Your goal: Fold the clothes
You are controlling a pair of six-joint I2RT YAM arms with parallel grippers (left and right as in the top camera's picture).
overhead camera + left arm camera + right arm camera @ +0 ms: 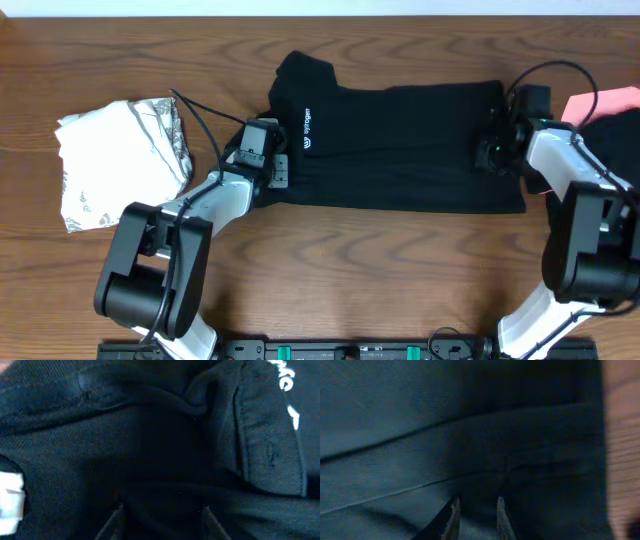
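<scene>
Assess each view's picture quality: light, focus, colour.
Overhead: evenly lit and sharp, though the black shirt swallows most fold detail. Left wrist: dim, pressed close to the fabric; weave crisp on the right, the white logo blown out. Right wrist: darkest, bluish cast, soft; the table strip at the right edge is blurred.

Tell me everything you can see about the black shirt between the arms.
The black shirt is soft knit fabric with a small white logo near its left end. It lies flat on the table, folded into a long band, one sleeve poking out top left. The left gripper is at its left edge, the right gripper at its right end; any grip is unclear.
</scene>
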